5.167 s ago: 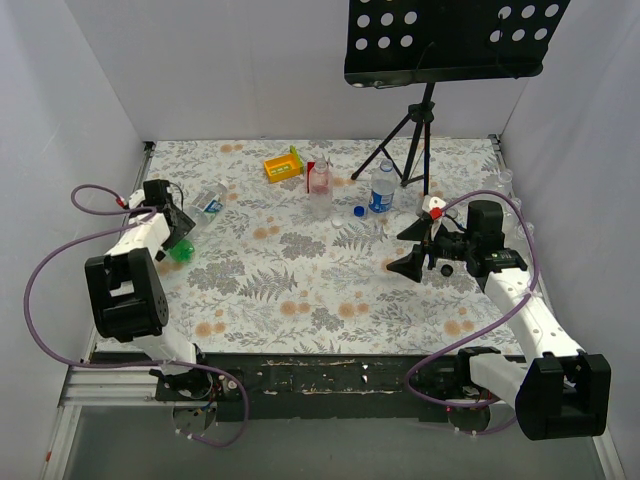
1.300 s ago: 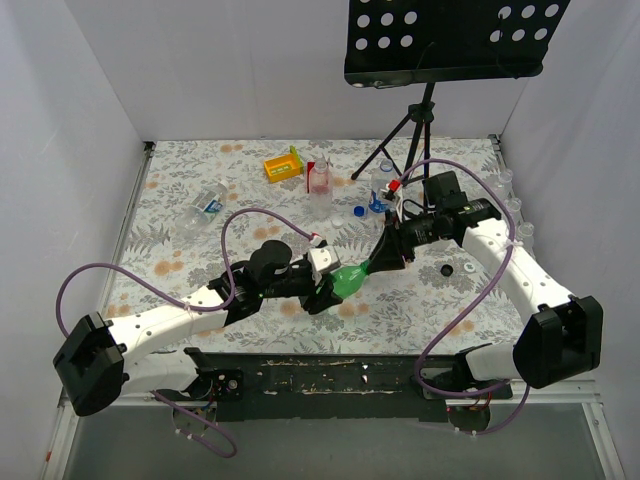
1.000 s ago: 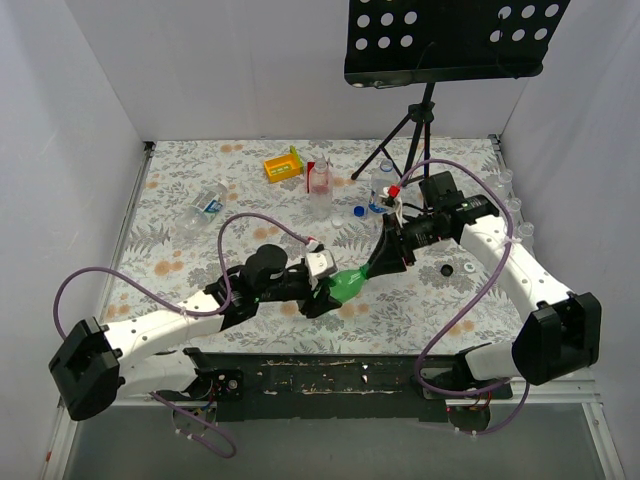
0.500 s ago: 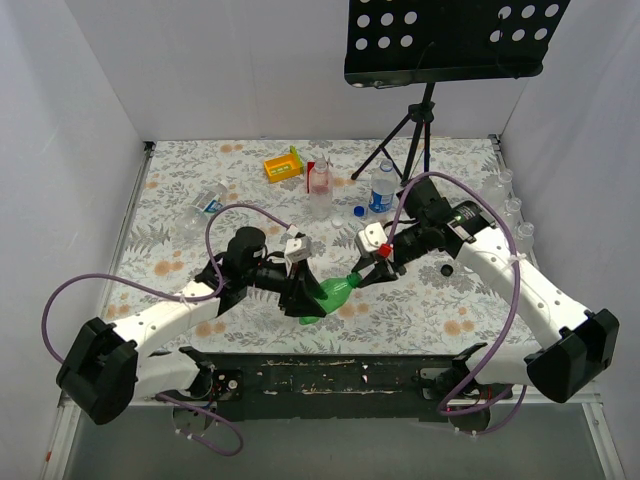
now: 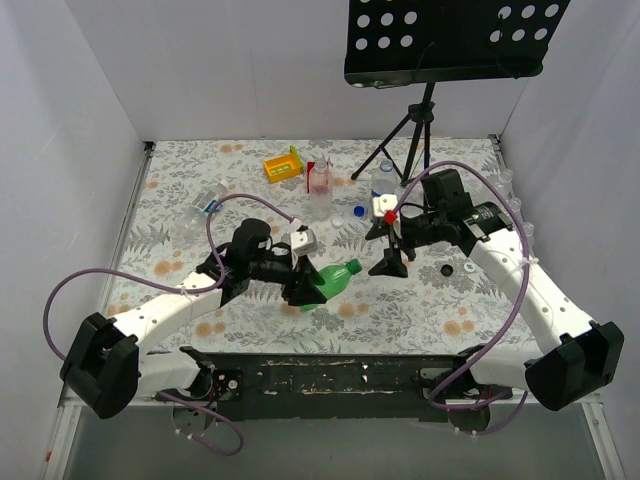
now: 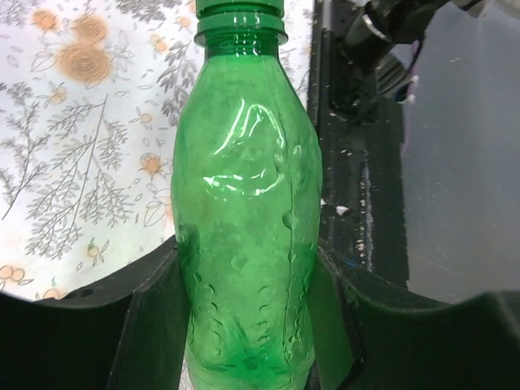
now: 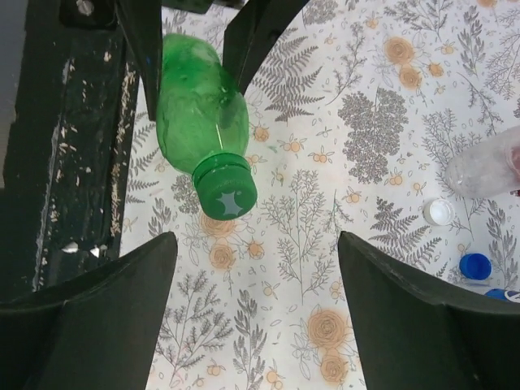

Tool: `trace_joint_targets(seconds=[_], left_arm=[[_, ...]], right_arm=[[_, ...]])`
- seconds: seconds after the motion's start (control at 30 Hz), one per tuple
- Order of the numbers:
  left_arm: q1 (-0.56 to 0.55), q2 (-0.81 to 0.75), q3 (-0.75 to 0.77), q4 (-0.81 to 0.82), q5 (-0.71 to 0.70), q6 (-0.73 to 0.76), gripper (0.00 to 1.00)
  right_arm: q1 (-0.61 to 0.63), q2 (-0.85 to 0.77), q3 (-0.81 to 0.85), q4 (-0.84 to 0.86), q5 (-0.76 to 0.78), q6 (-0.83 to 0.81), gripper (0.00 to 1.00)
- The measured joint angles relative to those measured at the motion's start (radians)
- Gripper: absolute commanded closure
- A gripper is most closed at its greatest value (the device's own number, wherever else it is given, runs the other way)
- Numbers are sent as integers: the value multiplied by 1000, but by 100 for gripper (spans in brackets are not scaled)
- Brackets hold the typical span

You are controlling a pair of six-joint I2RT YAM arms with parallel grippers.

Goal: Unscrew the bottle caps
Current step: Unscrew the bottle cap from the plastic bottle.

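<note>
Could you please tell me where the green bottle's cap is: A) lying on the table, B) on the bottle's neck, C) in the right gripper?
B: the green cap sits on the neck of the green bottle, with the right gripper open and clear of it.

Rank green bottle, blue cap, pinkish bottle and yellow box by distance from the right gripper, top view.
1. Green bottle, just left of the right gripper.
2. Blue cap, beyond it.
3. Pinkish bottle, farther back.
4. Yellow box, back left.

Yellow box (image 5: 283,165), tripod stand (image 5: 415,140), floral cloth (image 5: 420,312)
</note>
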Motion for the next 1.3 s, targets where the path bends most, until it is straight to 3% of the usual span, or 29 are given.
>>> trace_joint_targets(seconds=[0.23, 0.4, 0.53, 0.8, 1.07, 1.3], left_arm=[[-110, -16, 24, -148, -244, 104, 96], [-240, -57, 24, -167, -463, 147, 97], [-275, -66, 24, -151, -591, 167, 98], [-301, -40, 28, -127, -669, 181, 98], [-321, -23, 48, -120, -679, 182, 98], [-325, -23, 49, -111, -682, 181, 98]], right_arm=[[-152, -17, -54, 136, -155, 258, 11], [-196, -121, -318, 439, -169, 718, 8], [-195, -157, -452, 541, -151, 966, 12], [-195, -143, -498, 674, -198, 1188, 19], [-195, -82, -499, 740, -230, 1297, 24], [-188, -67, -500, 740, -231, 1322, 41]])
